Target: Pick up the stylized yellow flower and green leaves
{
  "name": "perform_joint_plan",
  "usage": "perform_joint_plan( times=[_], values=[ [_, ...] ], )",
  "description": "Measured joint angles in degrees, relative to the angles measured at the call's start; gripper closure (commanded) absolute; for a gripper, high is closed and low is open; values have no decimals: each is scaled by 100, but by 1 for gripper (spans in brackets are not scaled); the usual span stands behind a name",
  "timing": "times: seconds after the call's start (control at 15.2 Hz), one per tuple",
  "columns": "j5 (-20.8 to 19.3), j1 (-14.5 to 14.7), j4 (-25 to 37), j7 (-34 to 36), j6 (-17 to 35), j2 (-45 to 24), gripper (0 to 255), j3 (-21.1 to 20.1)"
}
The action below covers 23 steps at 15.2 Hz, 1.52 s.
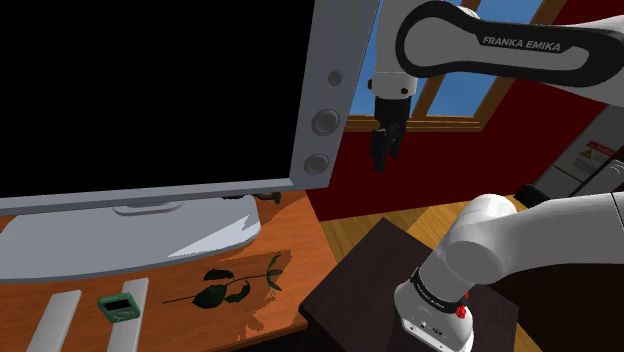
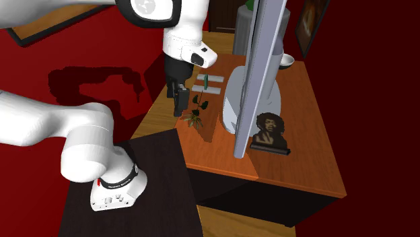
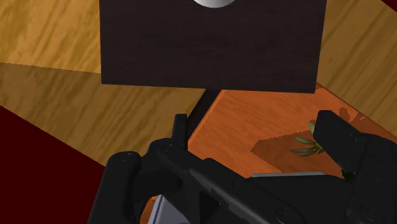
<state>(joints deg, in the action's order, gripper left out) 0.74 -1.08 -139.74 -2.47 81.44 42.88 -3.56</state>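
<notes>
The flower lies flat on the orange-brown desk, a thin stem with dark green leaves and its yellowish head toward the desk's near corner. From the second exterior view the flower rests near the desk edge, in front of the monitor base. My gripper hangs in the air well above and to the shoulder view's right of it, beyond the desk edge. The gripper points downward. In the wrist view the gripper is open and holds nothing, and the flower shows just beside one finger.
A large monitor on a grey base fills the desk's back. A small green device lies between white strips. A cut-out portrait and a bowl sit behind the monitor. My dark stand abuts the desk.
</notes>
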Motion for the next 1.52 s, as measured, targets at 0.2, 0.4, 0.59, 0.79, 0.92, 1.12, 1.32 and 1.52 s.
perform_joint_plan(
  times=[0.2, 0.4, 0.59, 0.79, 0.92, 1.12, 1.32, 1.52],
  values=[
    [55, 66, -93, -45, 240, -145, 0, -42],
    [189, 222, -236, -135, 764, -506, 0, -156],
    [319, 383, -378, -255, 1346, -919, 0, -274],
    [465, 563, -428, -345, 1875, -1364, 0, -427],
    [523, 654, -363, -439, 2182, -1713, 0, -504],
    [631, 812, -357, -539, 2795, -2298, 0, -668],
    [708, 963, -256, -633, 3274, -2834, 0, -826],
    [735, 1087, -115, -752, 3726, -3389, 0, -960]
  ],
)
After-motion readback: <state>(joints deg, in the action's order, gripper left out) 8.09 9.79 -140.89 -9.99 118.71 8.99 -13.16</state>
